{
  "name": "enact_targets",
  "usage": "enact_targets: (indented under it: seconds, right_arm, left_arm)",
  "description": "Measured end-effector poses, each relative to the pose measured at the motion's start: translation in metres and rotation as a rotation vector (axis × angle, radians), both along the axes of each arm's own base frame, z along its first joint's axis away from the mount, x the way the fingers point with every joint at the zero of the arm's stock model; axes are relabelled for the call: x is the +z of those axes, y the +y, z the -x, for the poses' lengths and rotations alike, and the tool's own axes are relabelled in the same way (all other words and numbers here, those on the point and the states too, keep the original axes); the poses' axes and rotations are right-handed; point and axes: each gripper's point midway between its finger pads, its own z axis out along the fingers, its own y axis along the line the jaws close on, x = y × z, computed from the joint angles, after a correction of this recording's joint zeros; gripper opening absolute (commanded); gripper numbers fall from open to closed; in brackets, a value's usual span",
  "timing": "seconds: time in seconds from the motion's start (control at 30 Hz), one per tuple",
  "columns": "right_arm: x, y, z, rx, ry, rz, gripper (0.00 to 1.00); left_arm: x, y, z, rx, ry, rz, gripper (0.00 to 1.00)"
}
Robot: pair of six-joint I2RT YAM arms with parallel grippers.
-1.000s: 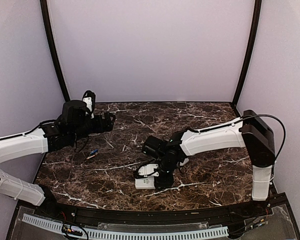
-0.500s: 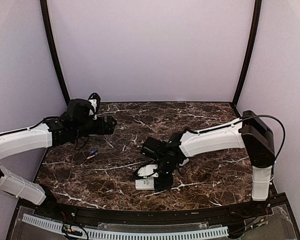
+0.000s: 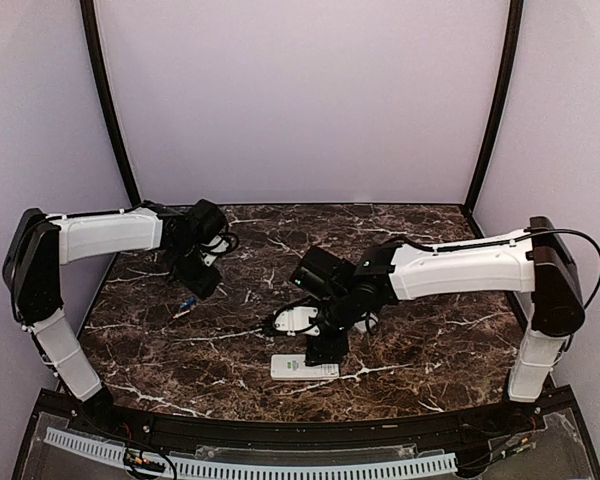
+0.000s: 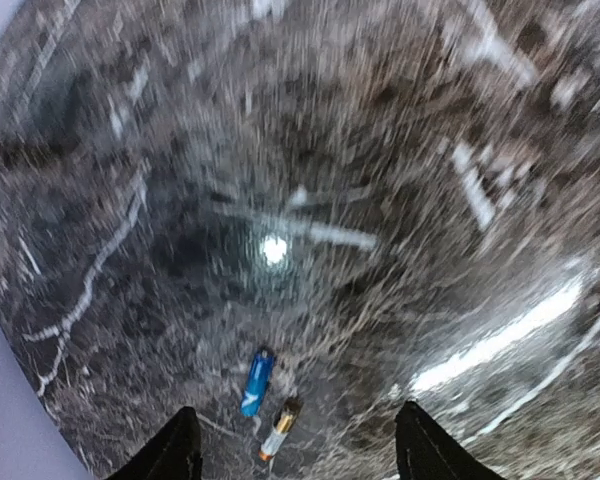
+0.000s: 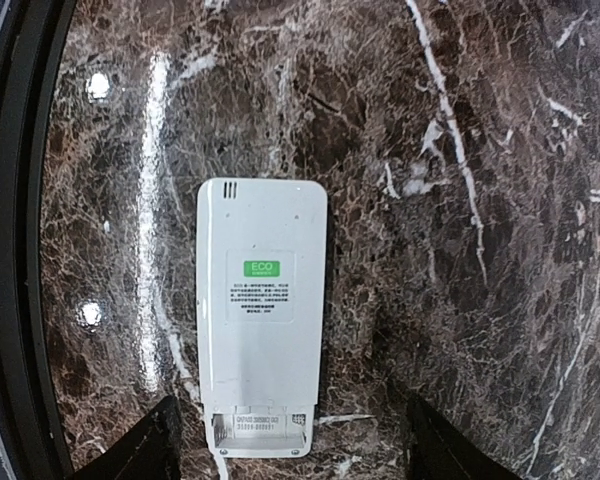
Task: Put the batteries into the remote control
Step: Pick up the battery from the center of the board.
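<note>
Right wrist view: I see the remote control (image 5: pixel 262 315) lying face down on the marble table (image 5: pixel 500 250). Its battery bay is uncovered at the end nearest the right gripper (image 5: pixel 295 440), whose fingers stand apart, holding nothing. Left wrist view is blurred: 2 batteries (image 4: pixel 257 382), apparently side by side, lie just ahead of the left gripper (image 4: pixel 298 450), fingers spread and empty.

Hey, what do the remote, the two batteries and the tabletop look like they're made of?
Remote control: matte white moulded plastic, judging by its even colour, vent slots and printed label.
Batteries: probably metal cells in a glossy wrap, one blue, the other paler with an orange end; the view is blurred.
Table: polished dark brown marble or a marble-look laminate, white-veined, mirroring lamps.
</note>
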Motion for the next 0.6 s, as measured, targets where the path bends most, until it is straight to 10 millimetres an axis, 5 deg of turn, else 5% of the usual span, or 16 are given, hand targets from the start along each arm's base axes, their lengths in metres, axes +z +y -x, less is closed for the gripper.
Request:
enact_targets:
  seconds: [0.1,0.23,0.4,0.6]
  right_arm:
    - [0.015,0.005,-0.001,-0.001,-0.015,-0.047,0.71]
    - [0.004,0.001,0.001,-0.017,0.003,-0.028,0.70]
    - [-0.008,-0.005,0.006,-0.027,0.032,-0.001,0.70]
    - [-0.006,-0.002,0.005,-0.025,0.032,-0.014,0.70]
  left_arm:
    - [-0.039,0.034,0.014,0.038,0.175,-0.103,0.65]
    - [-0.053,0.061,0.021,0.083,0.290,-0.130,0.67]
    - [-0.054,0.055,0.018,0.067,0.316,-0.090,0.64]
    - [-0.080,0.054,0.022,0.065,0.403,-0.084,0.61]
